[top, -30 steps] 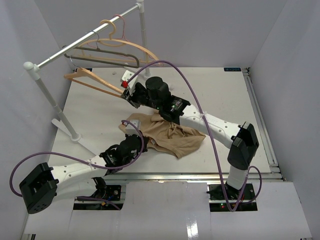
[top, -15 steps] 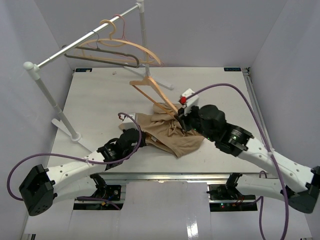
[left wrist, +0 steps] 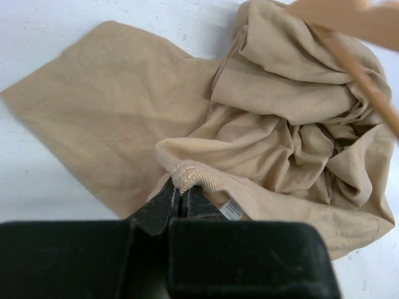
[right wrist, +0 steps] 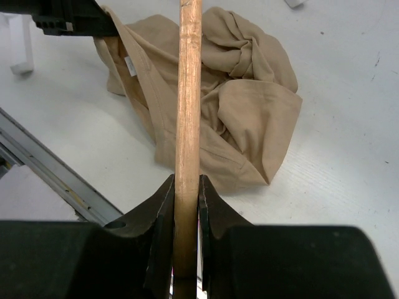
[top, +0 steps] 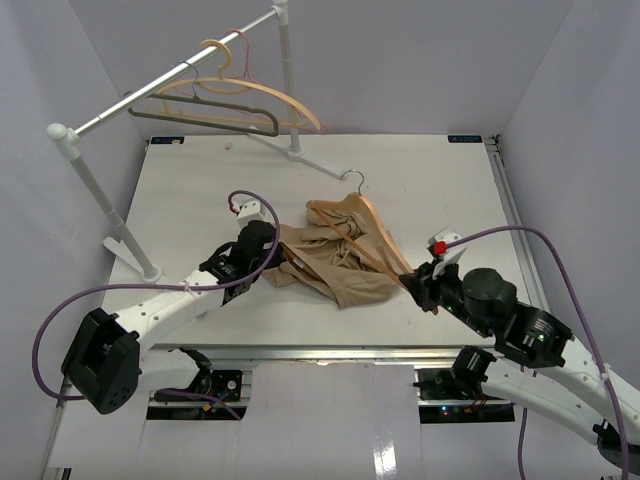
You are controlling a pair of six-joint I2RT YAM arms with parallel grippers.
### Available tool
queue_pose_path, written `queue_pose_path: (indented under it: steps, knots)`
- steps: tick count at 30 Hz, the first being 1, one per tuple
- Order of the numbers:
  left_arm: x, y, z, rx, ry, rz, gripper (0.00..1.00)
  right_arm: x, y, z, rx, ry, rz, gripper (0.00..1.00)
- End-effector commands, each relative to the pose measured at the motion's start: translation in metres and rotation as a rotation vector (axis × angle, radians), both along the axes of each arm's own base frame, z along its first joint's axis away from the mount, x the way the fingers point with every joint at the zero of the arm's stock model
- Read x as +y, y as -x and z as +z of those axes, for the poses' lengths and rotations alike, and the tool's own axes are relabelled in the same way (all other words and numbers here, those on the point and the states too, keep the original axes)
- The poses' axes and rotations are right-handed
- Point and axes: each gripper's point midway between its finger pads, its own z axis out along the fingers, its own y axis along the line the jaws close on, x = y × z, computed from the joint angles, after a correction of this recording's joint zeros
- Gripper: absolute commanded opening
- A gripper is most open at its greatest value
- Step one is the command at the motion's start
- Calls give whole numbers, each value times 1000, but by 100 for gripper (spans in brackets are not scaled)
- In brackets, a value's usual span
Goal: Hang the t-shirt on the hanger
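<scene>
T-shirt (top: 335, 262), plain tan, lies bunched and wrinkled mid-table (top: 200, 190), nearer the front edge. We see our left gripper (left wrist: 181, 198) pinching its ribbed hem and our right gripper (right wrist: 186, 199) clamping the wooden hanger (right wrist: 187, 93) held in the air above it.

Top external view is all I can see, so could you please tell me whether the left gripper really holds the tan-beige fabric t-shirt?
Observer: Yes. The left wrist view shows the left gripper pinched shut on a ribbed edge of the tan-beige fabric t-shirt, beside a small white label.
Operator: Thank you. And the right gripper?
Observer: The right wrist view shows the right gripper clamped on a straight bar of the light wooden hanger.
Operator: Is that bar inside the shirt?
Observer: No. As far as that view reaches, the bar runs bare above the crumpled fabric.
</scene>
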Motion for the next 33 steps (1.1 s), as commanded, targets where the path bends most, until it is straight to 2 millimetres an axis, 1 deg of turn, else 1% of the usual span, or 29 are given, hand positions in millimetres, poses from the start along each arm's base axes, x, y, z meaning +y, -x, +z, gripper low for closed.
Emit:
queue_pose_path:
  steps: [1,7,10,15,17,22,28,33]
  knots:
    - [-4,-10,16,-3,59,-18,0,-8,15,19,3,-124,12,8]
    - [-6,-17,26,-3,79,-22,0,1,42,16,66,-187,138,8]
    - [-7,-20,25,6,72,-20,0,4,52,17,77,-198,192,8]
    - [-2,-24,21,28,54,1,0,-1,69,24,93,-256,245,8]
    - [0,-25,20,30,57,10,0,-5,72,23,100,-261,244,8]
    - [2,-27,27,13,63,18,0,-12,75,7,154,-213,222,8]
    - [0,-27,32,12,79,11,0,-18,75,9,152,-217,200,8]
    - [-3,-25,34,14,90,-8,0,-13,75,8,150,-230,218,8]
